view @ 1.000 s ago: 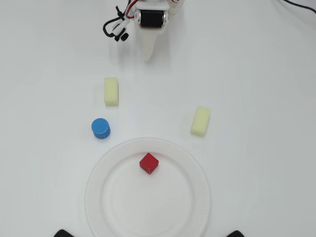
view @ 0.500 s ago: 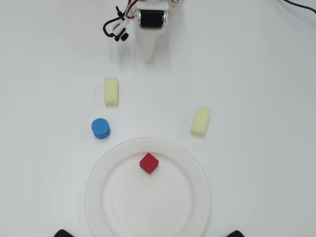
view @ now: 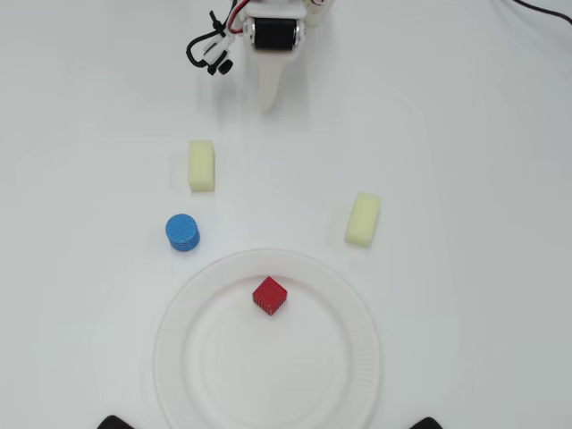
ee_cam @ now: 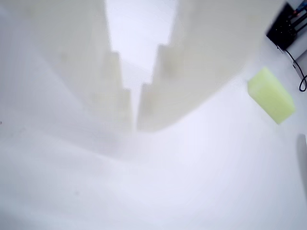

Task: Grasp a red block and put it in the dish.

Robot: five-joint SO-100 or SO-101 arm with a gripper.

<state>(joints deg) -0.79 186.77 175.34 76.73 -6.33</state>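
The red block (view: 269, 296) lies inside the dish (view: 192, 357), a large white paper plate, on the far part of its flat middle in the overhead view. My gripper (view: 268, 105) is far from it at the top of the table, pulled back near the arm's base, with nothing in it. In the wrist view the two white fingers (ee_cam: 158, 91) stand almost together, so the gripper (ee_cam: 134, 125) is shut and empty. The red block and the dish are out of the wrist view.
A blue cylinder (view: 182, 232) stands just beyond the dish's left rim. Two pale yellow oblong blocks lie on the white table, one at left (view: 202, 165) and one at right (view: 363, 219). One yellow block (ee_cam: 271, 95) shows in the wrist view.
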